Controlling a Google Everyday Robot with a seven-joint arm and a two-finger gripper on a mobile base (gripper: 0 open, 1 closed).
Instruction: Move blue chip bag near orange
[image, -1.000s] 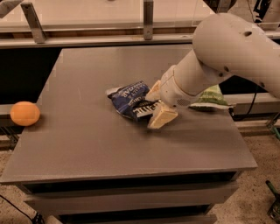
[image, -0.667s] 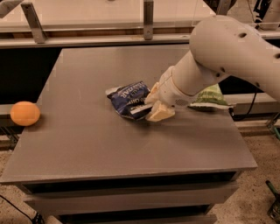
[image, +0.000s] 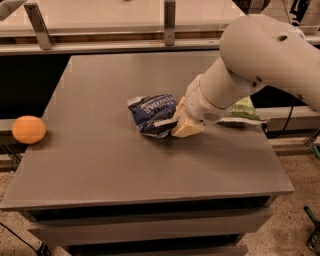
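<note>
One claw (image: 181, 121) touches the blue bag (image: 152, 114) just left of it, whether clamped I cannot tell; pinch firmly, carry low to the orange (image: 29, 129) far left

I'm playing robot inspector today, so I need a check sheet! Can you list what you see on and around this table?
Surface: grey table, flat top.
Job's things: blue chip bag lies crumpled mid-table; orange sits at the table's left edge, well apart from the bag.
Clutter: green chip bag at the right edge, partly hidden behind the arm.
Gripper: gripper is down at the blue chip bag's right side, touching it.
Cables: black cable hangs at the right; a thin one lies on the floor, bottom left.
Surroundings: speckled floor; rail with metal posts behind the table.
</note>
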